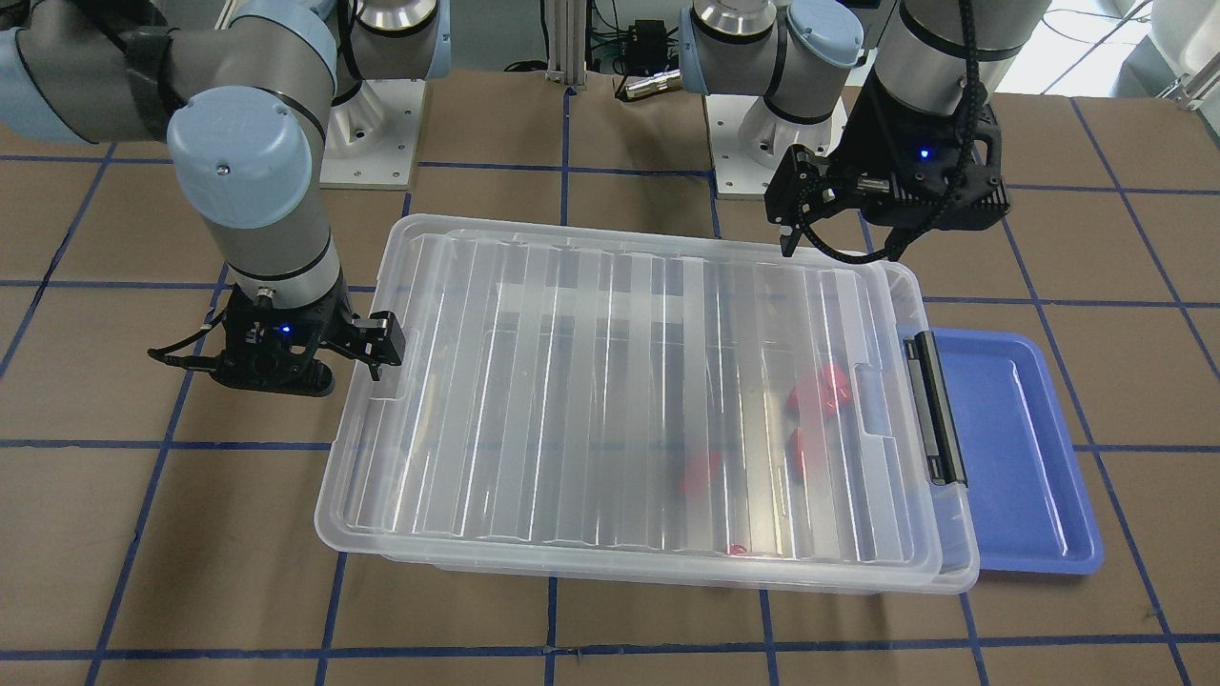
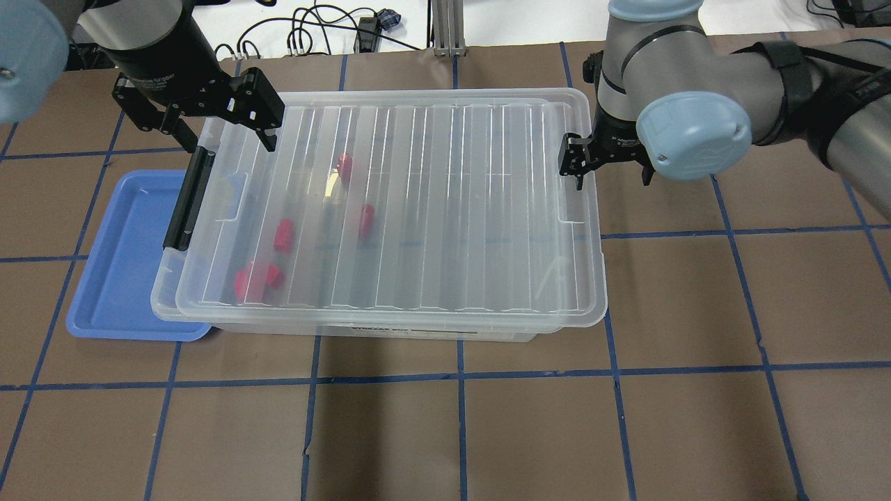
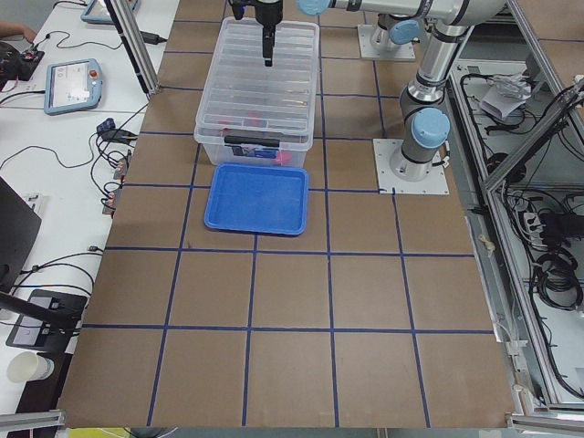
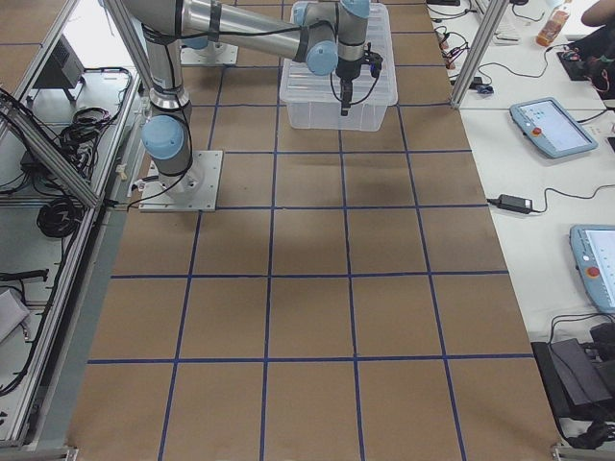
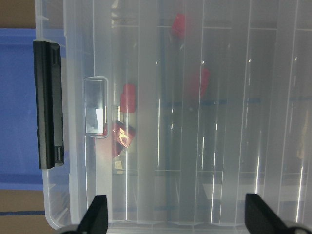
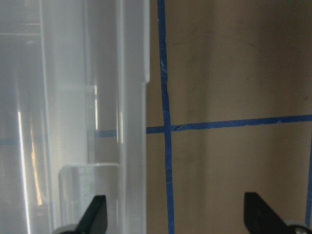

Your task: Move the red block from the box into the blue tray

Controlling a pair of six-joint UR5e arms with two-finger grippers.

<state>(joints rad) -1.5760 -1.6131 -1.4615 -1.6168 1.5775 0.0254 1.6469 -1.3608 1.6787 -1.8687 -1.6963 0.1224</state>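
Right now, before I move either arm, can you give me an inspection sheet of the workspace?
Surface: brown table with a blue tape grid.
Job's things: box with its lid on, black latch at the tray end; several red blocks inside; blue tray empty, beside that end.
Clutter: nothing seen.
Grippers: left gripper open over the lid near the latch end; right gripper open, fingers on either side of the lid's rim at the other end.
Cables: black cable along the left wrist; loose cables behind the table.
Surroundings: pendants and a paper cup on side benches.
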